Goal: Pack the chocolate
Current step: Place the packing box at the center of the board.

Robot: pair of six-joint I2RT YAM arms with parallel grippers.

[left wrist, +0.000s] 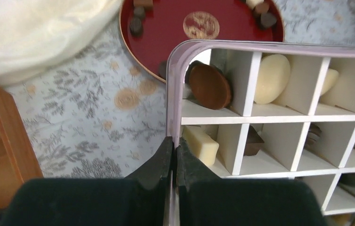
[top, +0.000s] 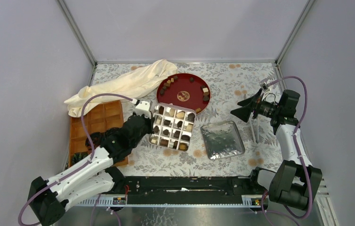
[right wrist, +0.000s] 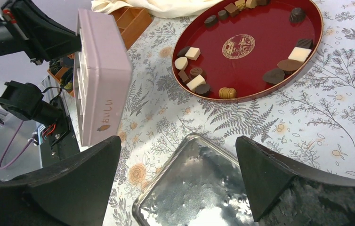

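The chocolate is many small brown, tan and cream pieces. Some lie on the red round plate (top: 189,84), also in the right wrist view (right wrist: 260,56). Others sit in the cells of the pink divided box (top: 172,127): a brown disc (left wrist: 209,85), a cream oval (left wrist: 271,72) and a cream bar (left wrist: 201,145). My left gripper (left wrist: 174,143) is shut on the box's left wall (left wrist: 174,94). The right wrist view shows the box (right wrist: 102,80) tipped up, its side facing that camera. My right gripper (right wrist: 178,141) is open and empty above the silver lid (right wrist: 199,188).
The silver lid (top: 222,139) lies right of the box. A cream cloth (top: 124,84) is bunched at the back left. A wooden tray (top: 95,125) lies at the left under my left arm. Metal tongs (top: 254,129) lie below my right gripper (top: 241,109).
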